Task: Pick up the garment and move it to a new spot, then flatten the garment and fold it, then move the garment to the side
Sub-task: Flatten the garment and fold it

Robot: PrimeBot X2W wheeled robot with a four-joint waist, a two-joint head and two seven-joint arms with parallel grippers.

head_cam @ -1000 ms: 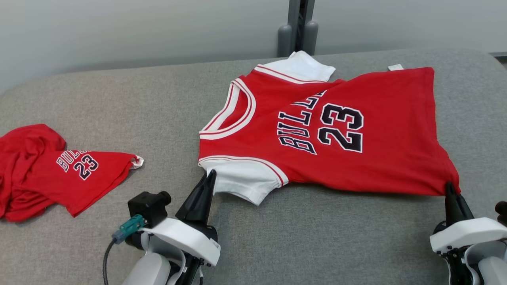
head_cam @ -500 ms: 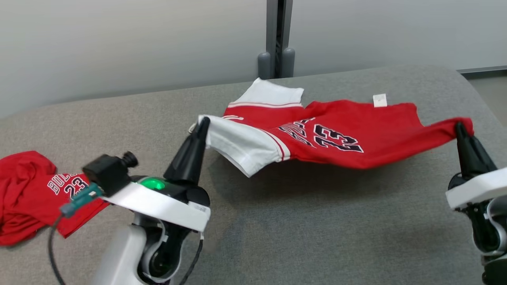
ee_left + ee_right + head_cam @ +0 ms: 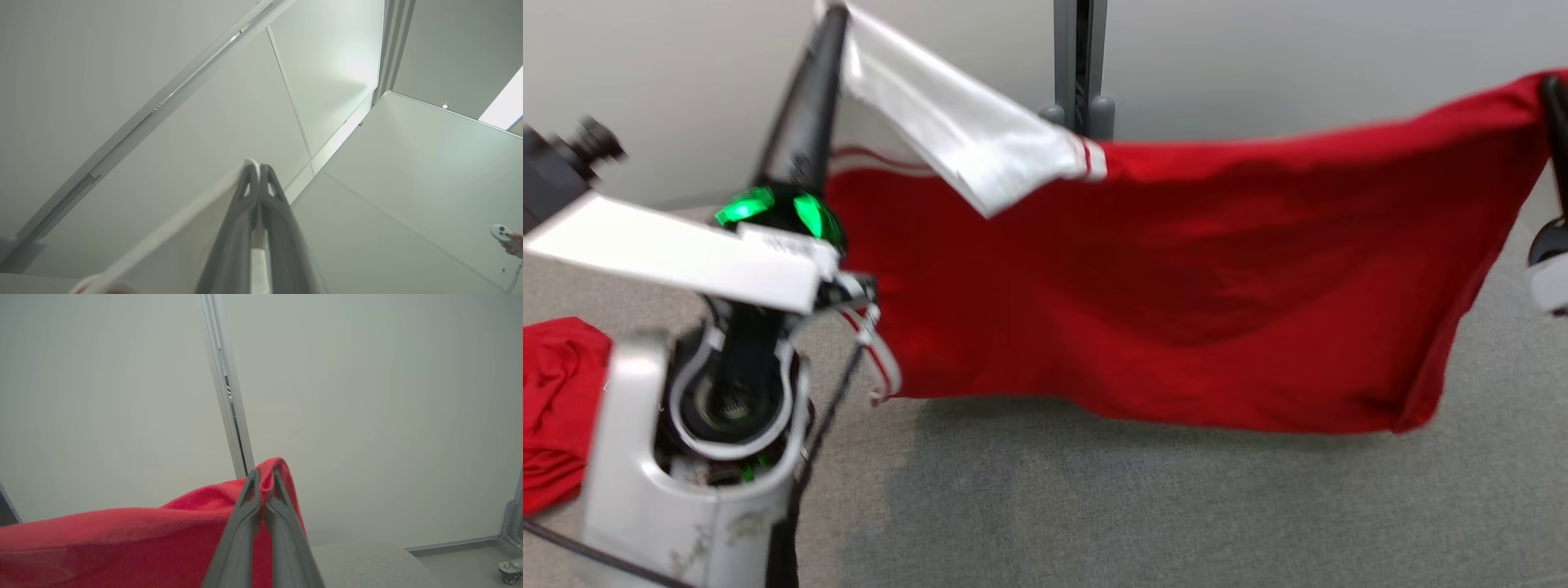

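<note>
Over the grey bench, left claw and right claw pinch shut on the soft, light shirt by sleeve and corner.

Motion blur smears the moving arms and lifted jersey in the head view. The left arm hides the jersey's collar end at 9 o'clock. The frame edge cuts the right gripper at 2 o'clock and crops a second red garment at 8 o'clock. In the left wrist view, a person's hand is cut off at 4 o'clock.
</note>
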